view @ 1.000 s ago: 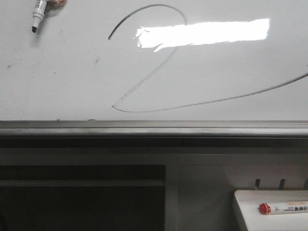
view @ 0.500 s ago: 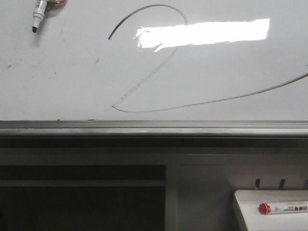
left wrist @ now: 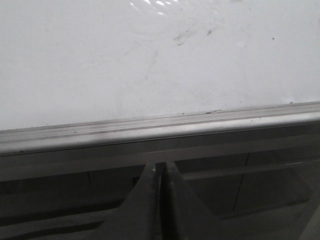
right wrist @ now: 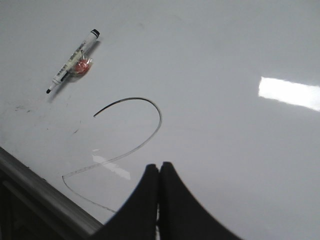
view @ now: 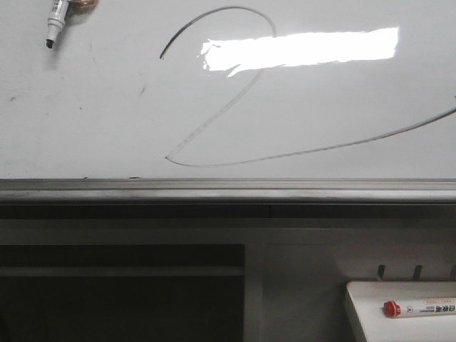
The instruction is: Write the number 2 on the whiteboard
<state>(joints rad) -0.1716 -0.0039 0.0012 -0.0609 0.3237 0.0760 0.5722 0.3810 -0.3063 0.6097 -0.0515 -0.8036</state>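
Note:
The whiteboard (view: 85, 135) fills the upper half of the front view, with its grey lower rail (view: 214, 189) below it. The number 2 (view: 208, 121) is drawn on it as a thin dark line; its base sweeps right to the frame edge. Neither gripper shows in the front view. My right gripper (right wrist: 159, 167) is shut and empty, over the whiteboard (right wrist: 225, 50) near the base of the number 2 (right wrist: 161, 120). My left gripper (left wrist: 160, 167) is shut and empty, just below the rail (left wrist: 150, 132) of the whiteboard (left wrist: 150, 60).
A black-tipped marker (view: 55, 21) with a reddish lump on it sits on the board at upper left; it also shows in the right wrist view (right wrist: 72, 61). A small white tray (view: 399, 324) with a red-capped marker (view: 420, 308) stands at lower right. A dark cabinet lies under the rail.

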